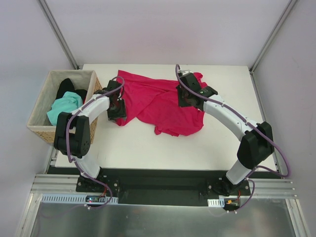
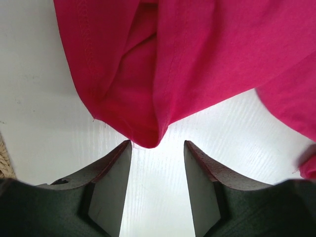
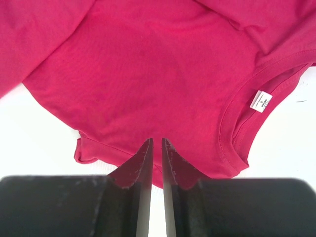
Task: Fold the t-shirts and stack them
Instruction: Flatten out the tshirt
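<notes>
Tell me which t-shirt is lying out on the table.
The crimson t-shirt, spread crumpled across the table; the mint-green t-shirt and black t-shirt sit in the wicker basket.

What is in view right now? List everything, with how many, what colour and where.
crimson t-shirt: one, pinkish-red, lying rumpled across the middle of the table
mint-green t-shirt: one, mint, bunched in the basket
black t-shirt: one, black, in the basket, on the far side of the mint one
basket: one, tan wicker, at the table's left edge
label: one, white, inside the crimson shirt's collar
table: one, white, under the shirt
left gripper: one, dark, open, at a corner of the shirt
right gripper: one, dark, jaws nearly together in the air above the shirt
</notes>
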